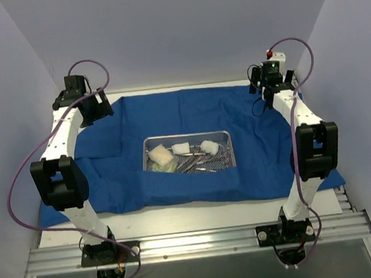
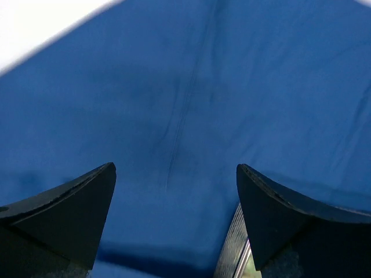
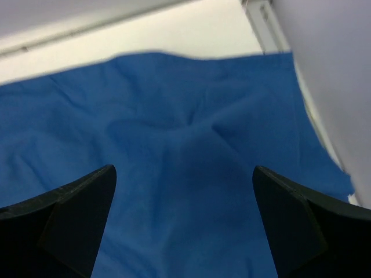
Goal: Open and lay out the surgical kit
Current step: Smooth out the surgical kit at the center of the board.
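Lying spread open across table (image 1: 180, 215): blue cloth (image 1: 189, 112), with mesh tray (image 1: 185, 136) sitting mid-cloth, holding gauze pads (image 1: 161, 156) and steel instruments (image 1: 204, 163). Hovering over far cloth corners, well apart from tray: left gripper (image 2: 174, 168), right gripper (image 3: 182, 168). Both gaping wide, gripping nothing.

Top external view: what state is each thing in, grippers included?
blue cloth: unfolded, spread over the table, wrinkled
wire-mesh tray: uncovered, sitting on the cloth
gauze pads: inside the tray
steel instruments: piled in the tray, not laid out
left gripper: open, empty, over the cloth's far left corner
right gripper: open, empty, over the cloth's far right corner
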Robot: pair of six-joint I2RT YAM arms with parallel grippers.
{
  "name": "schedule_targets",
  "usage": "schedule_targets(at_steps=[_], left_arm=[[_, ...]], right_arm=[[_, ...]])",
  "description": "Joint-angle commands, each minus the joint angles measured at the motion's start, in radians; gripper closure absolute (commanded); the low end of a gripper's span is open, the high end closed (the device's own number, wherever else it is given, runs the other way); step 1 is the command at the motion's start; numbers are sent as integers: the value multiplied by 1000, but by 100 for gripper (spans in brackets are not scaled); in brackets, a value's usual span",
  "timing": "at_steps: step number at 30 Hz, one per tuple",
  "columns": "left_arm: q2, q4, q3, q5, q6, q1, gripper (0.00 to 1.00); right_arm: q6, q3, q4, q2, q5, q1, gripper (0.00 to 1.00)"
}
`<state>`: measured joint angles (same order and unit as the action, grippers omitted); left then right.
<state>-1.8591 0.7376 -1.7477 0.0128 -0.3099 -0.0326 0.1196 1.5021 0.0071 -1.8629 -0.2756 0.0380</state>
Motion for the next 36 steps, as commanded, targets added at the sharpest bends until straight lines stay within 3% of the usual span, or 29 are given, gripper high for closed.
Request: schedule_targets(at_steps=[1, 7, 11, 18, 25, 32, 36], left_arm=[[64, 122, 88, -143, -81, 20, 6], [101, 36, 267, -120, -207, 5, 6], [87, -117, 385, -142, -198, -27, 6], [43, -345, 468, -31, -209, -32, 6], [-72, -339, 436, -25, -216, -30, 6], [-32, -308, 470, -37, -216, -18, 6], [-12, -161, 449, -169, -238, 8, 6]], right_arm=[[89, -75, -102, -10, 56, 30, 0], [94, -106, -84, -36, 142, 20, 0], [91, -120, -68, -53, 165, 20, 0], [86, -132, -70, -93, 148, 17, 0], [81, -122, -78, -114, 127, 2, 0], [80, -111, -85, -145, 124, -4, 0], [80, -108, -88, -157, 127, -7, 0]])
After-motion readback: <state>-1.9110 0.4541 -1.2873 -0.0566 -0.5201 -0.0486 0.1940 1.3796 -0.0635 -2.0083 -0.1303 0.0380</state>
